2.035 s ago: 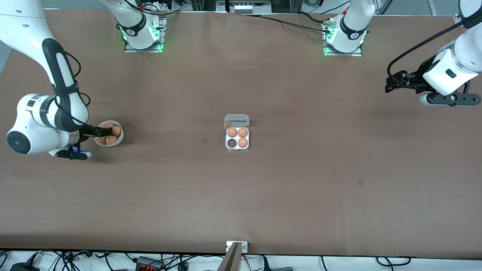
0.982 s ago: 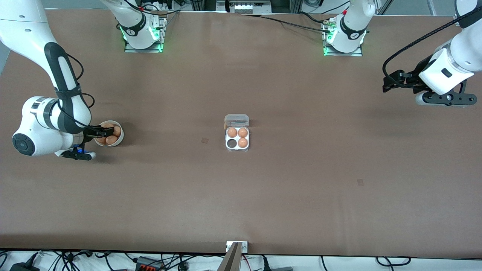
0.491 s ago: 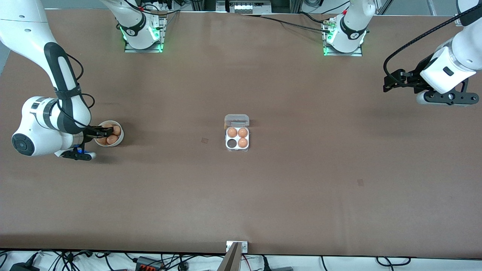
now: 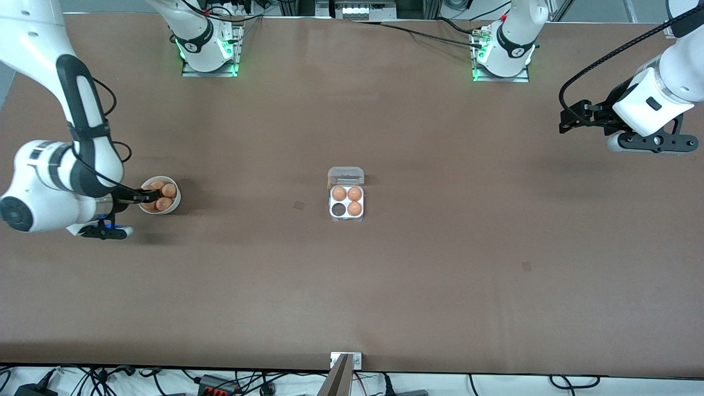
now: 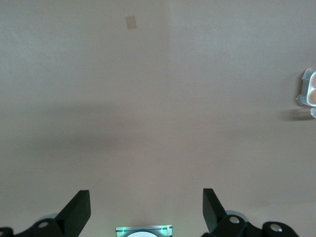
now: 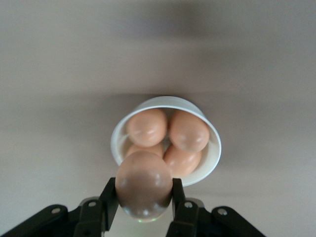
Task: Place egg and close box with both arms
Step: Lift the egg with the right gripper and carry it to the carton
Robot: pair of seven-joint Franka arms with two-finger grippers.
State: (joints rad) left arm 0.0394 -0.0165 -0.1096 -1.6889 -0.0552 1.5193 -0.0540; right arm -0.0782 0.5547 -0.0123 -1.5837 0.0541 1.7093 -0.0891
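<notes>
two white jointed robot arms stand at the brown surface (image 4: 440,275), each with one black two-finger end effector: the right end effector (image 6: 143,197) and the left end effector (image 5: 146,210). one small clear-plastic egg carton (image 4: 346,203) has four round cells, three filled with light-brown oval eggs, one unfilled. one round white bowl (image 6: 212,158) shows four brown eggs inside. one more light-brown egg (image 6: 143,185) sits between the right end effector's fingers. eight eggs in all.
</notes>
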